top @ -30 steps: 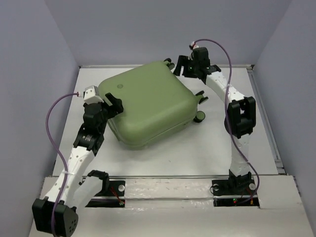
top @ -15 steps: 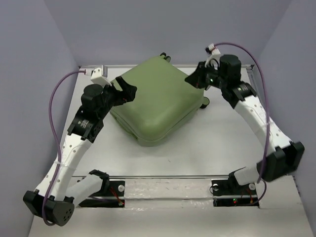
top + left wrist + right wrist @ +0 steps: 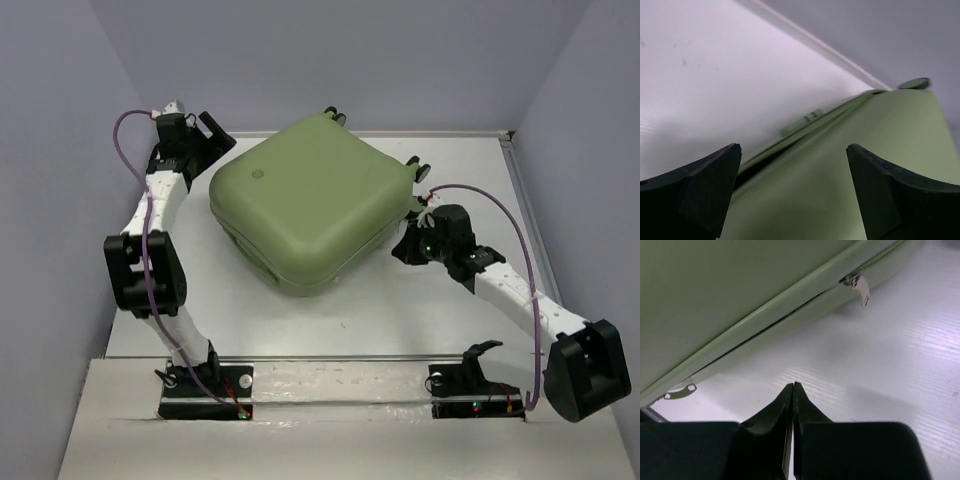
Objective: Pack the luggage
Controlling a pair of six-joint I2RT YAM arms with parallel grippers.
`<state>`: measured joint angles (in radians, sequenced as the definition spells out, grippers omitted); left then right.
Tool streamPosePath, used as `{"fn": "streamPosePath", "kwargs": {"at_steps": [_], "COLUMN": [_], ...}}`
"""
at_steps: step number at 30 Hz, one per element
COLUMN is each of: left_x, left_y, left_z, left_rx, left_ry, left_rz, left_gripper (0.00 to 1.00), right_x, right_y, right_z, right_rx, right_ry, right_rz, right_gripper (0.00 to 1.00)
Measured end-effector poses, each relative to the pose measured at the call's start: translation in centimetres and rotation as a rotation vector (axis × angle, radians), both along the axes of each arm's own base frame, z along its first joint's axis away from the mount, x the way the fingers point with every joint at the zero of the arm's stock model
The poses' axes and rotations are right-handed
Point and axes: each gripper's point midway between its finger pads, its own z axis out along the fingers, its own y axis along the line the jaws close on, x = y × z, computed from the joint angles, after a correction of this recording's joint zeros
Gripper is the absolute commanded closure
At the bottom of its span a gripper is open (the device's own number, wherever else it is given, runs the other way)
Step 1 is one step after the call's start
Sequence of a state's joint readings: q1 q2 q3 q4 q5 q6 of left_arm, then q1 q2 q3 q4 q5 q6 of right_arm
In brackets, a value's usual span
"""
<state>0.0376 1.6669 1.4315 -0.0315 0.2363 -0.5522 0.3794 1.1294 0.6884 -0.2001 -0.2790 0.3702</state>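
While the left gripper [image 3: 207, 128] hangs spread wide and empty just beyond the far-left corner of the suitcase [image 3: 310, 200], the right gripper [image 3: 404, 247] has its fingers pressed together on nothing, low beside the right edge. One suitcase lies flat, lid down, on the white table [image 3: 400, 310]. Two zipper tabs [image 3: 860, 288] dangle from its seam.

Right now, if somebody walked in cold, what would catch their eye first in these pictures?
A big light-green suitcase lies flat, lid down, filling the middle of the white table. The left claw hangs open at its far left corner. The right claw is shut, low by its right side near a dangling zipper pull.
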Motion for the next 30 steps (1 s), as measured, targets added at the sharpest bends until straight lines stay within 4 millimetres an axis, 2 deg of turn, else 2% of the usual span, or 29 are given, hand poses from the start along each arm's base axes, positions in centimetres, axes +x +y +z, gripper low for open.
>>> {"fn": "streamPosePath", "kwargs": {"at_steps": [1, 3, 6, 10, 12, 16, 19, 20, 22, 24, 26, 27, 28, 29, 30], "left_x": [0.7, 1.9, 2.5, 1.4, 0.8, -1.8, -5.6, -6.5, -7.3, -7.4, -6.7, -6.2, -5.8, -5.7, -6.2], "left_y": [0.9, 2.4, 3.2, 2.5, 2.7, 3.1, 2.9, 2.8, 2.7, 3.2, 3.9, 4.4, 4.9, 5.1, 5.4], "left_z": [-2.5, -5.9, -8.5, -10.4, -10.4, -10.0, -9.7, -9.5, -8.5, -7.3, -4.3, -2.1, 1.2, 4.0, 7.2], "left_rx": [-0.003, 0.005, 0.014, -0.059, -0.076, -0.107, -0.12, -0.119, -0.111, -0.089, -0.051, -0.031, 0.002, 0.021, 0.05], "left_ry": [0.066, 0.157, 0.217, 0.209, 0.186, 0.123, 0.106, 0.109, 0.108, 0.117, 0.086, 0.051, -0.012, -0.071, -0.132], "left_rz": [0.016, 0.037, 0.048, 0.059, 0.079, 0.134, 0.157, 0.155, 0.143, 0.149, 0.157, 0.165, 0.175, 0.183, 0.196], "left_gripper": [0.02, 0.02, 0.03, 0.04, 0.04, 0.03, 0.02, 0.01, 0.01, 0.01, 0.01, 0.01, 0.01, 0.01, 0.01], "right_x": [0.4, 1.7, 3.8, 6.8, 7.9, 12.3, 14.1, 14.3, 14.2, 13.3, 11.7, 10.0, 9.1, 7.7, 6.8], "right_y": [-0.2, -0.4, -0.2, 0.9, 0.8, 0.0, -0.4, -0.5, -0.7, -0.8, -0.4, 0.2, 0.3, 0.4, 0.4], "right_z": [-0.2, -0.2, -0.5, -0.3, -0.3, 0.2, 0.8, 1.2, 1.8, 2.2, 2.7, 3.7, 4.2, 4.5, 4.5], "right_rx": [-0.011, -0.024, -0.029, -0.019, -0.032, -0.056, -0.044, -0.042, -0.044, -0.04, -0.01, 0.024, 0.045, 0.061, 0.072], "right_ry": [-0.007, -0.029, -0.041, -0.062, -0.058, -0.08, -0.097, -0.107, -0.117, -0.118, -0.113, -0.134, -0.159, -0.169, -0.181], "right_rz": [-0.018, -0.053, -0.092, -0.1, -0.107, -0.129, -0.14, -0.137, -0.131, -0.124, -0.1, -0.075, -0.066, -0.057, -0.048], "right_gripper": [0.93, 0.93, 0.93, 0.93, 0.93, 0.93, 0.69, 0.55, 0.47, 0.45, 0.45, 0.46, 0.51, 0.67, 0.77]}}
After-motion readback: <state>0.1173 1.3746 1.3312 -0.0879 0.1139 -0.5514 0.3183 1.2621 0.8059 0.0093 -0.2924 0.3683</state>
